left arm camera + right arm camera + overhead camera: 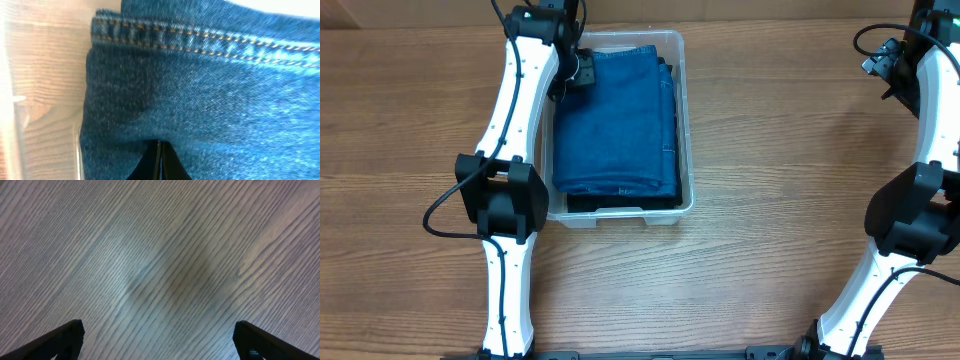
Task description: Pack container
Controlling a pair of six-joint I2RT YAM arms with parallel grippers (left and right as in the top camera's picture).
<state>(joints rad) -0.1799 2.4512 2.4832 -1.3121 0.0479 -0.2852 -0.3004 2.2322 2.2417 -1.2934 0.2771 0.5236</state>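
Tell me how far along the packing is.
Done: folded jeans lie in the container atop a dark garment. In hand: the left gripper, shut, is at the denim's far-left corner. Left: no other cloth in view; the right gripper hangs open over the table.

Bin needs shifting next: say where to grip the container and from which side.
Likely the near short rim of the container, pinched from above: the jeans and dark cloth stop short of that wall, while the left arm covers the left rim.
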